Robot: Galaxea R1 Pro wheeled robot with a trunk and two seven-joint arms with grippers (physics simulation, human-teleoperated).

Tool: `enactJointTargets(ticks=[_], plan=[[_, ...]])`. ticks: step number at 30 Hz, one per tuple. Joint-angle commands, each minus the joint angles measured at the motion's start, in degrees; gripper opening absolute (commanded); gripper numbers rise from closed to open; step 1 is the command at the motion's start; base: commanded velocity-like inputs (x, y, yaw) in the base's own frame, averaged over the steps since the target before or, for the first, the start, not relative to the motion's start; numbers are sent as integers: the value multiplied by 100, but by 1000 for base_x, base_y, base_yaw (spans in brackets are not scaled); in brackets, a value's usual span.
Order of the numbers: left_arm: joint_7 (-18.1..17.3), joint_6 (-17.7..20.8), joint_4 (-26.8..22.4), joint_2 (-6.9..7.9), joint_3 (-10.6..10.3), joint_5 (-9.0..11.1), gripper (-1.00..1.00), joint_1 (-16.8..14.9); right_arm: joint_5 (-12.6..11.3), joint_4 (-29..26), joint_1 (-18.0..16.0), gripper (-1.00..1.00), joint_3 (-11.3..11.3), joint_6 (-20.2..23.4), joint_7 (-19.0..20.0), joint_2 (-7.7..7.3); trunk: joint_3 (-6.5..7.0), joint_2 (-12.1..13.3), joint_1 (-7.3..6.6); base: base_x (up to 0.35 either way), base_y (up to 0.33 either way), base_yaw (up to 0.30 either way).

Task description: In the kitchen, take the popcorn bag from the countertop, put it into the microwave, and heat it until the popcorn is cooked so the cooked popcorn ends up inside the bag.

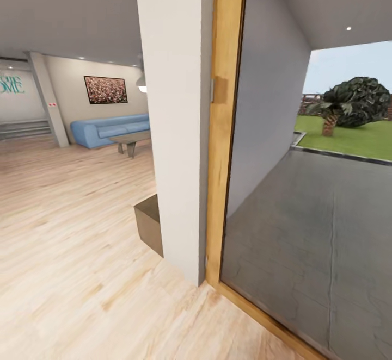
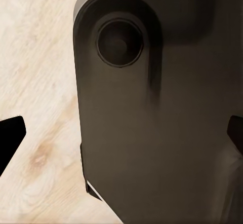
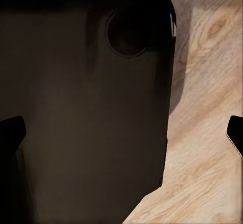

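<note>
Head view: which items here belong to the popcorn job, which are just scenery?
Job-related:
- left gripper, open, nothing between the fingers
- right gripper, open, nothing between the fingers

Just around:
- white wall end
- wooden door frame
- blue sofa
- low table
- framed picture
- wood floor
- lawn and bush outside

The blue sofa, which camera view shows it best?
The head view. The sofa sits far across the wood floor, against the back wall under a framed picture, with a low table in front. Both wrist views look down at the robot's dark base and floor planks, giving nothing of the sofa.
</note>
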Motion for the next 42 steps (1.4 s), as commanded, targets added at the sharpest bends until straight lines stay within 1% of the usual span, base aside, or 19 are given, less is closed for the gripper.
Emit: enactJointTargets(ticks=[1, 42], plan=[[-1, 1, -5, 0, -6, -3, 100, 0, 5, 1, -1, 100, 3, -17, -3, 0, -5, -3, 0, 0, 0, 268], [-1, 1, -5, 0, -8, -3, 100, 0, 5, 1, -1, 100, 3, -17, -3, 0, -5, -3, 0, 0, 0, 268]])
